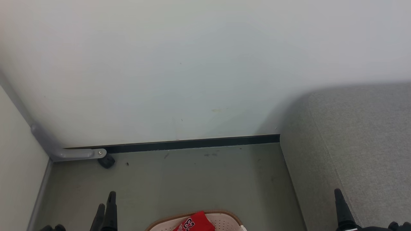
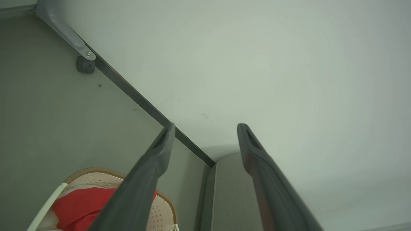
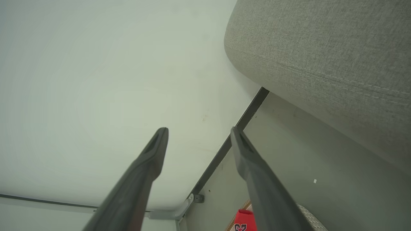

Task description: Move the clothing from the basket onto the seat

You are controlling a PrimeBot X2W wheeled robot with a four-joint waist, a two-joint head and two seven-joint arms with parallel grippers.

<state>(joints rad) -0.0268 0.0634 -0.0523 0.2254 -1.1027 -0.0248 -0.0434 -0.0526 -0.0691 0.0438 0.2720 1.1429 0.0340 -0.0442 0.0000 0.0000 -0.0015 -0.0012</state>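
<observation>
Head view puts the red clothing (image 1: 195, 222) at the very bottom edge, lying in the basket (image 1: 225, 221), which stands on the floor (image 1: 192, 179) just left of the seat (image 1: 359, 144), with the wall (image 1: 192, 64) behind. The arms are on either side of the basket: the left gripper (image 2: 206, 125) and the right gripper (image 3: 198, 130) each have their fingers spread well apart with nothing between them. Most of the basket is cut off, so a reach down would likely be poorly guided. A finger could strike the rim or catch in the holes and drag the basket. A pinch on one thin fold could slip, dropping the jersey on the floor short of the seat.
</observation>
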